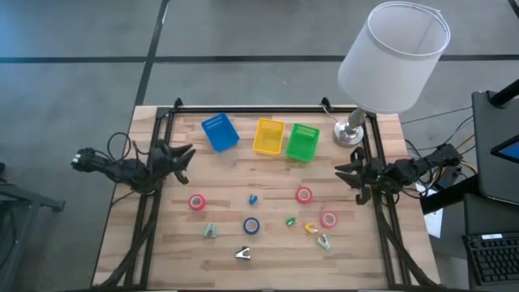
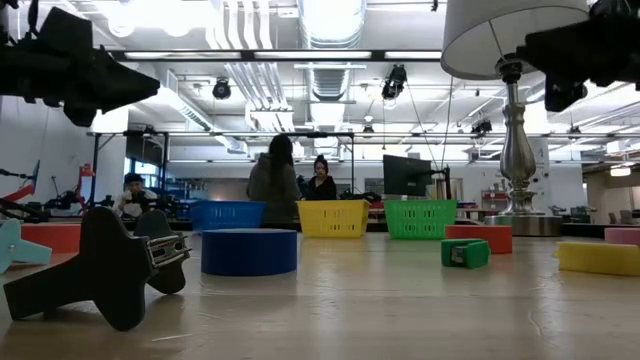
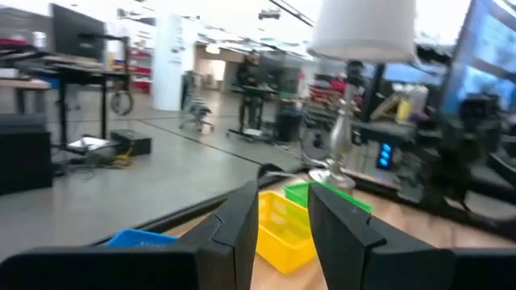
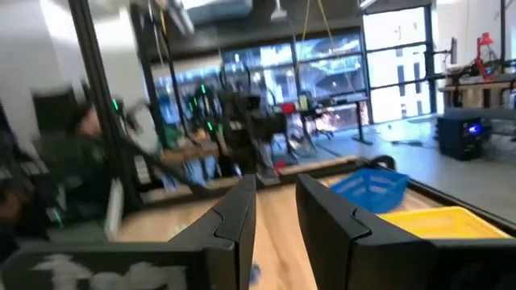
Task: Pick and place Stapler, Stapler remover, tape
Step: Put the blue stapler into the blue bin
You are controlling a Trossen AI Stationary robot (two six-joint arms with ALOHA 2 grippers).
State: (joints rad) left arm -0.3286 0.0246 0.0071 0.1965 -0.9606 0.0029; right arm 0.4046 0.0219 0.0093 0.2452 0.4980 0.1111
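Three pink-red tape rolls lie flat on the wooden table: one left of centre (image 1: 196, 202), one right of centre (image 1: 304, 195), one nearer the right edge (image 1: 328, 219). A blue roll (image 1: 251, 226) lies at mid-table. Small staplers lie among them: blue (image 1: 253, 199), green (image 1: 290, 221), yellow (image 1: 311, 228). Staple removers rest near the front: pale green ones (image 1: 210, 231) (image 1: 323, 242) and a dark one (image 1: 243, 255), which looms large in the low view (image 2: 110, 265). My left gripper (image 1: 188, 154) hovers open above the table's left side. My right gripper (image 1: 339, 170) hovers open above its right side. Neither touches anything.
Blue (image 1: 220, 132), yellow (image 1: 269, 137) and green (image 1: 302, 142) bins stand in a row along the far edge. A lamp with a white shade (image 1: 393, 57) stands on the far right corner. Dark frame rails run along both sides. People stand in the room beyond (image 2: 275, 185).
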